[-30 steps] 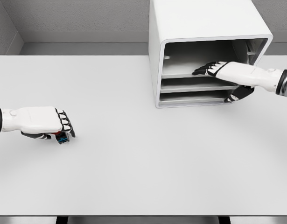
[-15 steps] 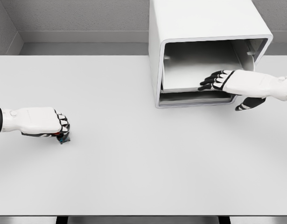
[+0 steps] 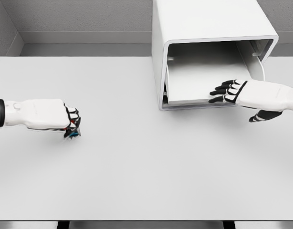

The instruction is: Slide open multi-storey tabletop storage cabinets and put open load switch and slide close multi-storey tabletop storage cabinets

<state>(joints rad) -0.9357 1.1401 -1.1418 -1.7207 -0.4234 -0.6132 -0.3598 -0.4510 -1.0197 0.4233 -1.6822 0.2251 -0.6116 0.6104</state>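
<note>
The cabinet (image 3: pixel 208 28) stands at the table's (image 3: pixel 146 171) one o'clock edge. Its drawer (image 3: pixel 203 78) juts toward six o'clock. The right hand (image 3: pixel 234 91) lies on the drawer's front, at two o'clock. At nine o'clock, well apart, the left hand (image 3: pixel 55 117) holds the switch (image 3: pixel 72 132) just above the table.

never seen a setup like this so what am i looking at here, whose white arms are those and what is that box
This is a simulator's render, seen from a camera on a humanoid robot's head, looking down at a white table. The two white arms are the robot's own. The left hand is curled around a small dark switch with blue and red bits, just above or on the table. The box is a tabletop cabinet with sliding drawers. The right hand rests its fingers on the front edge of a drawer, which sticks out of the cabinet's open front. Nothing else lies on the table.
</note>
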